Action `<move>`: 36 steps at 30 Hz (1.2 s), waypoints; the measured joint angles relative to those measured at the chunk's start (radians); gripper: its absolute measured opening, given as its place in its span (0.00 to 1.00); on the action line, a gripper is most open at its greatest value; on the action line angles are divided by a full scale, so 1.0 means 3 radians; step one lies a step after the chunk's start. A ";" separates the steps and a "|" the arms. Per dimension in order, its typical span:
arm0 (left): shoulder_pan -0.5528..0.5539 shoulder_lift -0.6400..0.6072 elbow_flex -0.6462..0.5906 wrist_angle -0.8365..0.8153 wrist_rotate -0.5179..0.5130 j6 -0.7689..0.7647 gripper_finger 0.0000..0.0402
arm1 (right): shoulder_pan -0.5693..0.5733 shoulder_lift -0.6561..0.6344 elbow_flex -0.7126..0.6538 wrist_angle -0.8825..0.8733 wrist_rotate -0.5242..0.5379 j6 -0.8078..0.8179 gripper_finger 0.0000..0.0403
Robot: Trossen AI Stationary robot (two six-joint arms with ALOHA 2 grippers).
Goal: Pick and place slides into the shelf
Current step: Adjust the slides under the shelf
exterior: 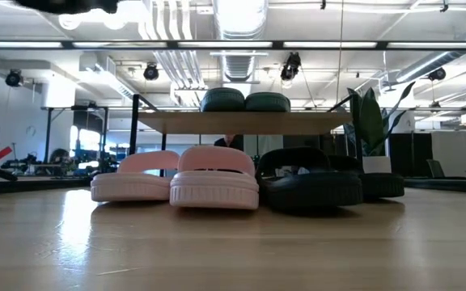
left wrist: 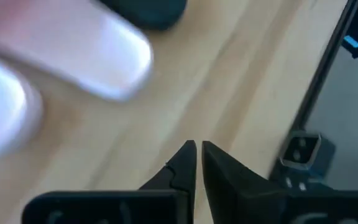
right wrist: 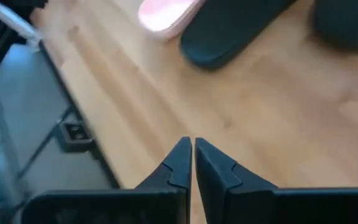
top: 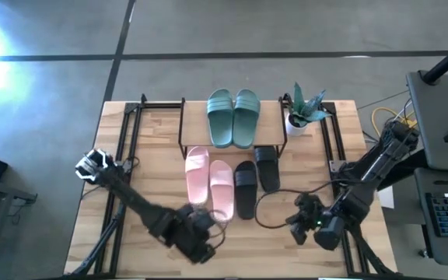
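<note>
Six slide sandals share a wooden tabletop (top: 131, 167) with a low shelf (top: 194, 124), a potted plant and two dark robot arms. Taking the shelf as the landmark: it stands toward the table's far edge, a light board on thin black legs. One teal-green pair (top: 233, 117) lies side by side on its top board, apparently already put away. One pale pink pair (top: 209, 183) rests on the table just in front of the shelf, toes toward it. One black pair (top: 256, 179) lies beside the pink pair, one sandal reaching partly under the board. These four probably still wait to be shelved. One small potted plant (top: 303, 110) stands just beside the shelf's end, clear of the work.

Both arms are well in front of the shelf, near the table's front edge, both moving. The left gripper (left wrist: 196, 149) hovers over bare wood close to the pink heels, its jaws pressed together on nothing. The right gripper (right wrist: 190, 146) hangs near the black heels, jaws likewise pressed together and empty.
</note>
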 joint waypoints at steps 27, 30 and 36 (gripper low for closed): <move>0.0136 0.0471 -0.0833 0.1941 -0.0421 -0.0233 0.03 | -0.0684 0.1265 -0.0157 0.2119 -0.0845 -0.0786 0.03; 0.0201 0.0544 -0.0833 0.1932 -0.0422 -0.0153 0.03 | -0.0732 0.1442 -0.0028 0.2088 -0.0815 -0.0894 0.03; 0.0349 0.0651 -0.0839 0.1676 -0.0398 -0.0130 0.03 | -0.0850 0.1582 0.0124 0.2040 -0.0698 -0.0993 0.03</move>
